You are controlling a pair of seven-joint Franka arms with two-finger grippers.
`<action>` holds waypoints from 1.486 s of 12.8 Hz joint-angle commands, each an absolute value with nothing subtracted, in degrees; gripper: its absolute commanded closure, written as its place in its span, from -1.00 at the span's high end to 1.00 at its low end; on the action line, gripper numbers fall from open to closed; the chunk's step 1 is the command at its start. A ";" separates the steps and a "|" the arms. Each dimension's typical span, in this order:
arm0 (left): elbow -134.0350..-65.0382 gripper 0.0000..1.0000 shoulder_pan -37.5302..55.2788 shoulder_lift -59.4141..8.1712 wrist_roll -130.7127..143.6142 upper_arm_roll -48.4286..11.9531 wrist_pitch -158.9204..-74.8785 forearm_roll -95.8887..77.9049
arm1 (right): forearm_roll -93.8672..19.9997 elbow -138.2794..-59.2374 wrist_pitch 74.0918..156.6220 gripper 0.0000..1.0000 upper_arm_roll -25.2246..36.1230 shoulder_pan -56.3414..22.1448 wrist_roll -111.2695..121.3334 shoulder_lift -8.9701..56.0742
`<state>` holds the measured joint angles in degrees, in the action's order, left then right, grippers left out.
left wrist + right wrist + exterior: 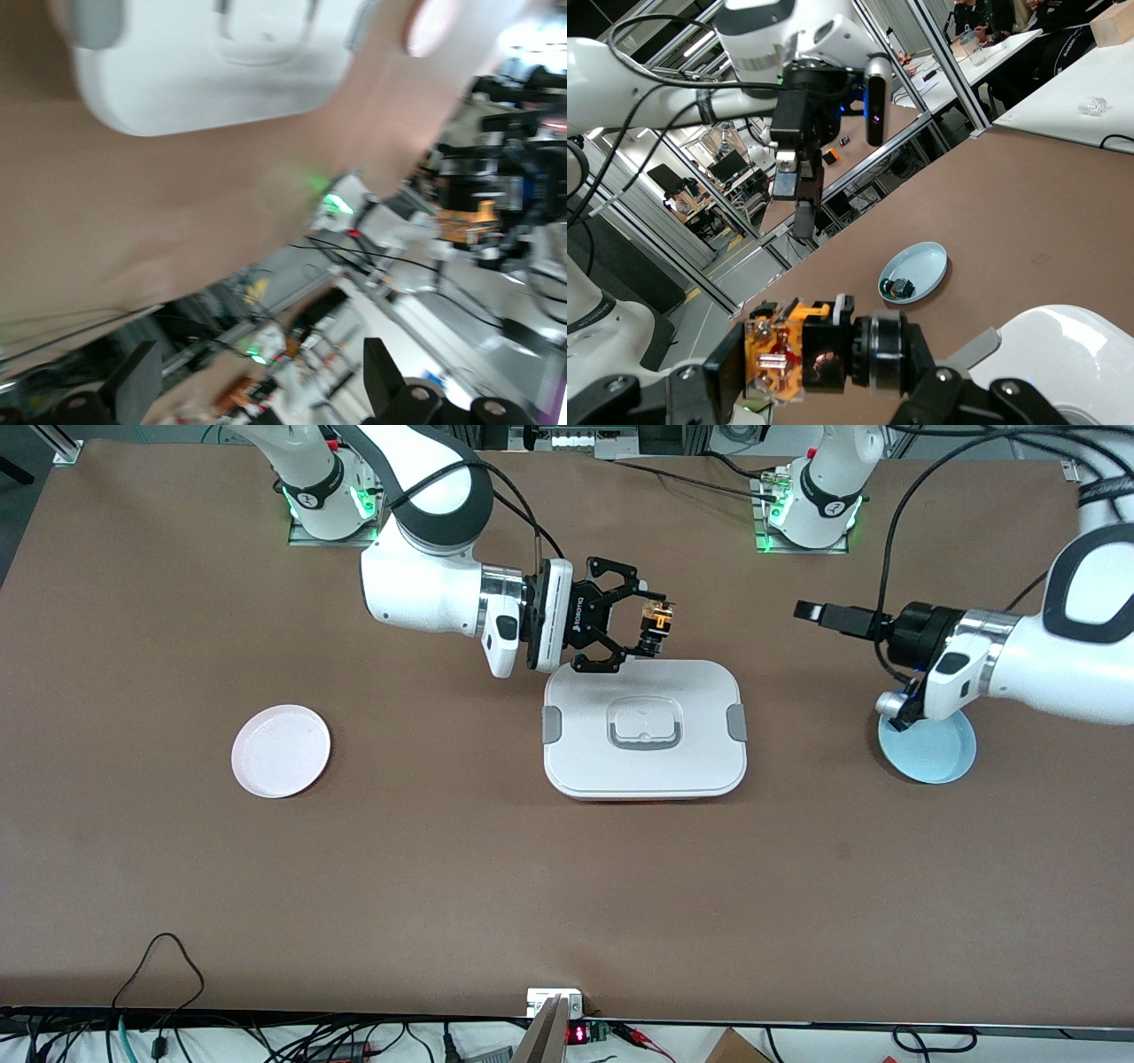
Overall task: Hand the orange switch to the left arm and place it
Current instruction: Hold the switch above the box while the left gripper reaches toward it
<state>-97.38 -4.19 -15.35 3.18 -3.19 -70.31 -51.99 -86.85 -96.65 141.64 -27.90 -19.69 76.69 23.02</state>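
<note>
Brown matte table point(567, 886) fills nearly the whole front frame; I see a flat, felt-like surface.

Centre of frame: the box point(645, 729), white smooth plastic, rounded-rectangular, grey latches at both short ends, grey-edged recessed handle in the lid. In the left wrist view it shows blurred in the upper part of the frame point(213, 62).

Right arm point(425, 558) comes from its base at top of the front frame, forearm lying level, wrist turned sideways. Right gripper point(640, 624), black open-frame linkage, hangs over the box's edge nearest the bases. Its fingers are clamped on the orange switch point(657, 622): tiny black body, orange cap end, gold metal parts. The right wrist view gives the detail the front view lacks: switch point(802, 356) in the lower part of the frame, translucent orange housing, brass contacts, ribbed black barrel pinched between the pads.

Left arm point(1054, 655) enters from the frame's right edge, forearm level, over the pale blue plate point(928, 748). Left gripper point(819, 613) points toward the switch; I see its two fingers point(133, 381) standing apart in its own wrist view.

White round plate point(281, 750) sits mid-left of frame, shallow rim.

Only the right wrist view shows a small dark switch point(900, 287) lying in the blue plate point(921, 262).
</note>
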 commanded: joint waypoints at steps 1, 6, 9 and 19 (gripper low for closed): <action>-102.72 1.00 -5.27 -15.90 3.25 -3.34 -72.24 -62.72 | -88.24 -95.01 142.29 -0.52 -27.77 -20.21 76.46 23.73; -112.23 1.00 -2.90 -16.08 3.16 -7.46 -85.32 -78.64 | -89.55 -94.75 142.12 -0.52 -27.77 -20.13 76.46 23.64; -113.12 1.00 -2.55 -16.17 3.16 -8.26 -85.61 -87.52 | -90.88 -94.75 142.38 -0.52 -27.77 -20.74 76.46 23.82; -116.36 1.00 -1.75 -14.24 2.20 -12.29 -85.69 -92.28 | -92.73 -94.83 142.64 -0.50 -27.77 -21.88 77.34 24.70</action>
